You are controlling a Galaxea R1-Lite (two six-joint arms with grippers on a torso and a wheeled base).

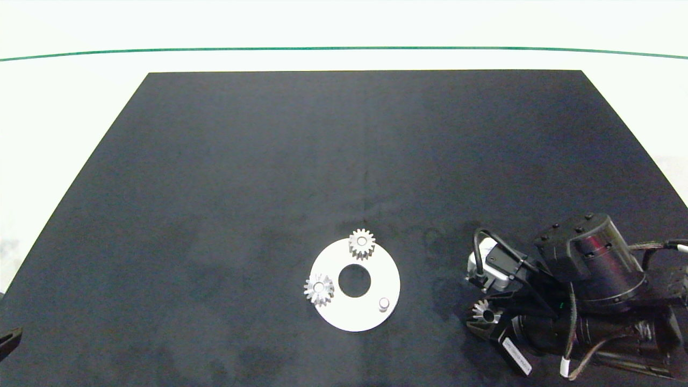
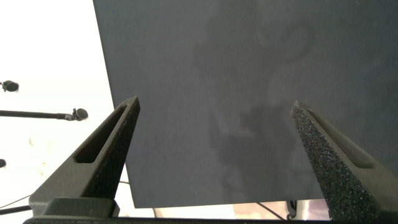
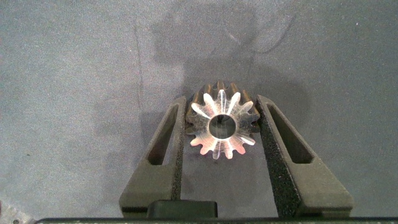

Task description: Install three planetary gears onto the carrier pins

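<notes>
While two of the planetary gears already sit on the white carrier disc (image 1: 371, 314), the third gear (image 3: 221, 123) is pinched between the two grey fingers of the right hand (image 3: 222, 127), whose pads press against its teeth from both sides. In the head view this gear (image 1: 485, 312) shows at the tip of the right hand (image 1: 484, 314), low over the black surface (image 1: 269, 188), to the right of the disc and well apart from it. Its face with the round centre hole is turned toward the wrist camera.

On the disc, one gear (image 1: 362, 243) sits at the far edge and another (image 1: 319, 289) at the left edge, each seated over a pin. The one bare carrier pin (image 1: 384, 304) stands upright at the near right of the disc, beside the large centre hole.

The left hand (image 2: 211, 155) hangs with its fingers spread wide and nothing between them, over the left edge of the black surface; in the head view only a dark sliver of it (image 1: 9, 341) shows at the near left edge.
</notes>
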